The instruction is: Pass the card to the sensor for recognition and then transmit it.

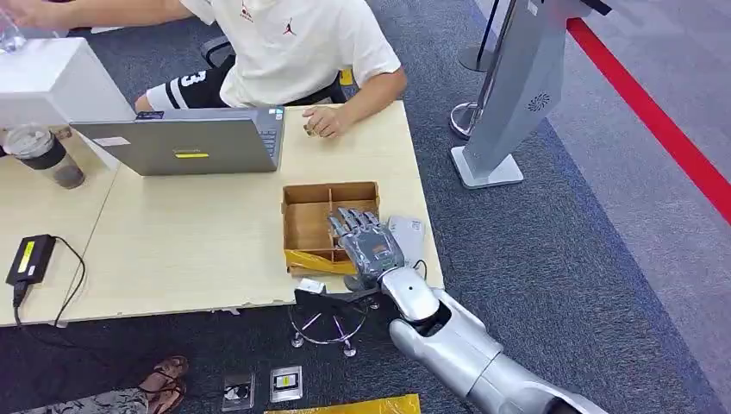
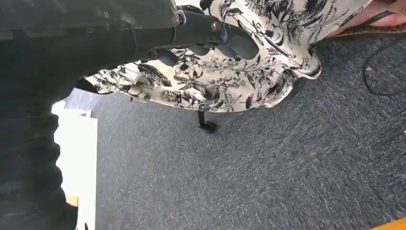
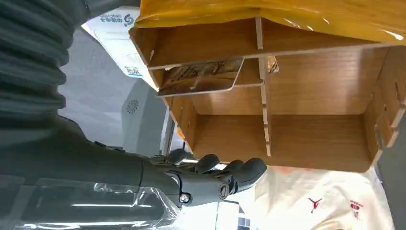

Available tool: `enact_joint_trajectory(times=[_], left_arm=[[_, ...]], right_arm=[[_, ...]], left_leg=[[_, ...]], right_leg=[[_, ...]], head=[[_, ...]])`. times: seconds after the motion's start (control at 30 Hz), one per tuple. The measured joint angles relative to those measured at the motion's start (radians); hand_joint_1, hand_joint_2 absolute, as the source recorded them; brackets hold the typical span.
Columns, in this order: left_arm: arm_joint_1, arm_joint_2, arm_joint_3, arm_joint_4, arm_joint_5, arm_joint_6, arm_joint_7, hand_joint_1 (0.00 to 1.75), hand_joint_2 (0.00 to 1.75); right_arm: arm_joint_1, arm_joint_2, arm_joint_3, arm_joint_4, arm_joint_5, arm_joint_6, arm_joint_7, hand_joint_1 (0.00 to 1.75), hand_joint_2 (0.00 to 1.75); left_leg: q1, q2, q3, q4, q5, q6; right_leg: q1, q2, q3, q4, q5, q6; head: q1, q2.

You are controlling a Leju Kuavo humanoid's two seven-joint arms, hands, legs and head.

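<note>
A wooden box with compartments stands near the table's front right corner. In the right wrist view a card with a brownish picture leans inside one compartment of the box. My right hand hovers over the box's right side with its fingers stretched out and nothing in them. Its dark fingers are apart from the card. A pale flat device lies on the table just right of the box. My left hand hangs low over grey carpet, holding nothing.
A person in a white shirt sits across the table, a hand resting beside a laptop. A cup and a power adapter lie at the left. A grey kiosk stand rises on the carpet to the right. Floral fabric hangs near my left hand.
</note>
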Motion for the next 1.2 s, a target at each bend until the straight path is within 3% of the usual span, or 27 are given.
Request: enact_joint_trajectory(times=[0.5,0.73,1.2], left_arm=[[0.000,0.000,0.000,0.000,-0.031,0.000,0.000,0.00,1.75],[0.000,0.000,0.000,0.000,-0.034,0.000,0.000,0.00,1.75],[0.001,0.000,0.000,0.000,-0.033,0.002,0.000,0.00,1.75]], right_arm=[[-0.010,0.017,-0.041,0.082,0.016,-0.044,0.014,0.28,1.75],[-0.010,0.014,-0.067,0.101,0.020,-0.056,0.022,0.52,1.75],[-0.011,0.012,-0.095,0.109,0.039,-0.058,0.022,0.56,1.75]], left_leg=[[0.000,0.000,0.000,0.000,0.000,0.000],[0.000,0.000,0.000,0.000,0.000,0.000],[0.000,0.000,0.000,0.000,0.000,0.000]], right_leg=[[0.000,0.001,0.000,0.000,0.000,0.000],[0.000,0.001,0.000,0.000,0.000,0.000],[0.000,0.001,0.000,0.000,0.000,0.000]], head=[[0.000,0.000],[0.000,0.000],[0.000,0.000]])
